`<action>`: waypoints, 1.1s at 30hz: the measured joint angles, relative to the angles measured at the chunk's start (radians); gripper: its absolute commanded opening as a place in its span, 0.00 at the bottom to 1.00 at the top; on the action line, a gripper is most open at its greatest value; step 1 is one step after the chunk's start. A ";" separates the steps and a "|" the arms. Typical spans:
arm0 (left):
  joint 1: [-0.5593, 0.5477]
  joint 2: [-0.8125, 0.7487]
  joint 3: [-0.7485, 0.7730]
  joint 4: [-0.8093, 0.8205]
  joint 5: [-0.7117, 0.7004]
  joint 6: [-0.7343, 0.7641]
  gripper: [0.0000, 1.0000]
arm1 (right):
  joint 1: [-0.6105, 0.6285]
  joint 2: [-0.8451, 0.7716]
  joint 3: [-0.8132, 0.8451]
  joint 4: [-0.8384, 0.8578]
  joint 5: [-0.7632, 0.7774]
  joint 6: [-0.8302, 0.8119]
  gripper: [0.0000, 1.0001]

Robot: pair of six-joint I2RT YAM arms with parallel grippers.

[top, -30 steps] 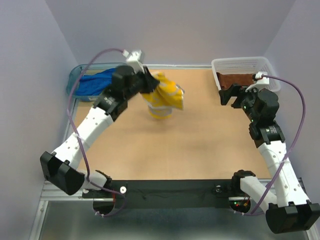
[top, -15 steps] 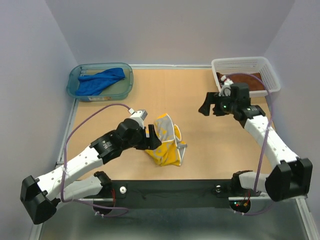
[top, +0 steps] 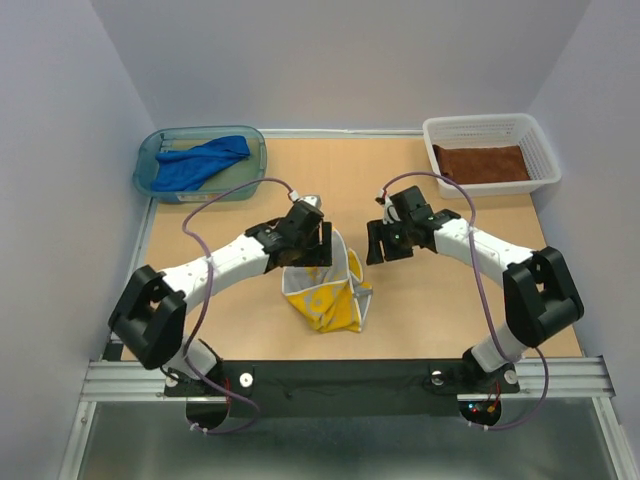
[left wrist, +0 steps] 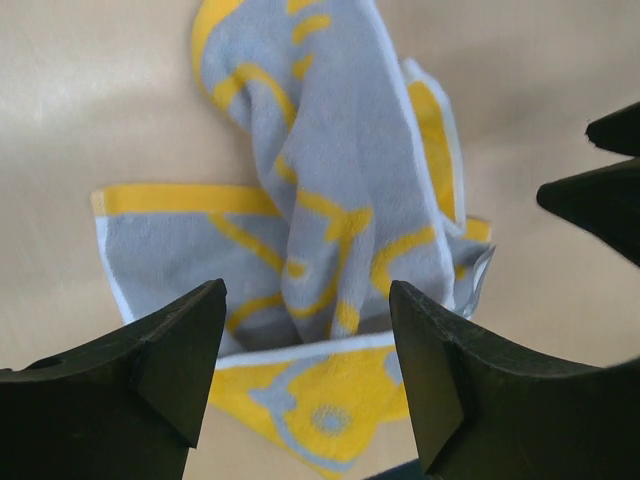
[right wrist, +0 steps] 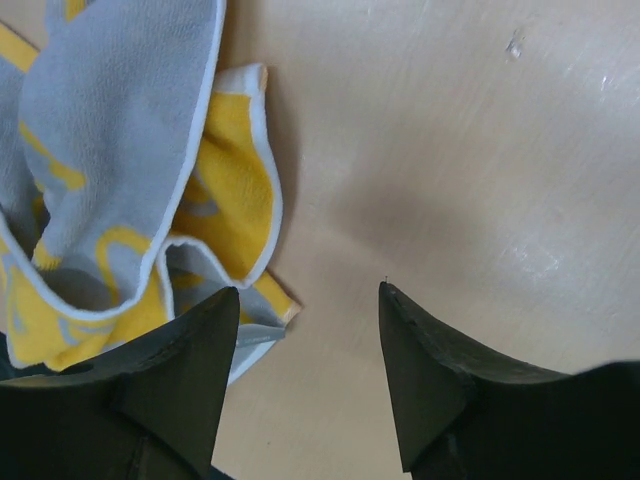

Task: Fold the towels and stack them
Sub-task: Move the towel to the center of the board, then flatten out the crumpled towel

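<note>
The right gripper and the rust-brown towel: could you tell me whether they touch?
Apart. The top view shows bare tabletop between the right gripper and the rust-brown towel in the basket.

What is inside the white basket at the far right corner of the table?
A rust-brown towel lies flat inside the white basket, covering most of its floor. Whether anything lies under the towel cannot be seen.

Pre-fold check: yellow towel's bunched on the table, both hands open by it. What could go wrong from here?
1. The yellow towel lies crumpled in overlapping layers; the left hand, open above it, may pinch several layers instead of one edge.
2. The right hand hangs mostly over bare table beside a towel corner and may miss the cloth.
</note>
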 measured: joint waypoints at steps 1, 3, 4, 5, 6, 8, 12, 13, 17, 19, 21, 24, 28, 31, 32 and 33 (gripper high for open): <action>0.004 0.045 0.041 -0.003 -0.002 0.003 0.76 | -0.004 0.010 -0.002 0.018 0.002 0.005 0.58; 0.011 0.110 0.109 -0.001 -0.007 0.007 0.76 | -0.006 0.023 -0.004 0.045 0.001 0.014 0.55; 0.016 0.152 0.160 0.001 -0.013 0.011 0.76 | -0.005 0.035 -0.006 0.069 -0.001 0.021 0.52; 0.021 0.183 0.196 0.008 -0.018 0.013 0.75 | -0.005 0.042 -0.010 0.082 -0.002 0.027 0.50; 0.029 0.209 0.229 0.006 -0.023 0.014 0.74 | -0.005 0.051 -0.014 0.102 -0.005 0.037 0.49; 0.041 0.272 0.302 0.006 -0.035 0.018 0.72 | -0.005 0.066 -0.034 0.154 -0.009 0.059 0.45; 0.057 0.405 0.438 -0.014 -0.066 0.027 0.69 | -0.005 0.086 -0.066 0.226 -0.028 0.115 0.45; 0.060 0.450 0.481 -0.031 -0.078 0.032 0.69 | -0.005 0.089 -0.072 0.245 -0.033 0.129 0.45; 0.061 0.571 0.576 -0.066 -0.112 0.038 0.65 | -0.005 0.095 -0.097 0.326 -0.060 0.174 0.45; 0.061 0.626 0.611 -0.092 -0.128 0.039 0.63 | -0.005 0.102 -0.111 0.364 -0.073 0.193 0.45; 0.061 0.659 0.624 -0.107 -0.137 0.039 0.61 | -0.005 0.117 -0.118 0.394 -0.084 0.208 0.45; 0.061 0.688 0.627 -0.129 -0.145 0.038 0.58 | -0.005 0.138 -0.131 0.434 -0.098 0.222 0.44; 0.061 0.694 0.628 -0.143 -0.152 0.034 0.52 | -0.005 0.158 -0.144 0.478 -0.114 0.232 0.44; 0.061 0.695 0.628 -0.144 -0.154 0.030 0.43 | -0.005 0.172 -0.144 0.513 -0.131 0.237 0.44; 0.061 0.695 0.628 -0.145 -0.156 0.027 0.36 | -0.005 0.176 -0.145 0.523 -0.136 0.237 0.41; 0.061 0.695 0.628 -0.144 -0.156 0.027 0.33 | -0.005 0.180 -0.149 0.539 -0.143 0.238 0.38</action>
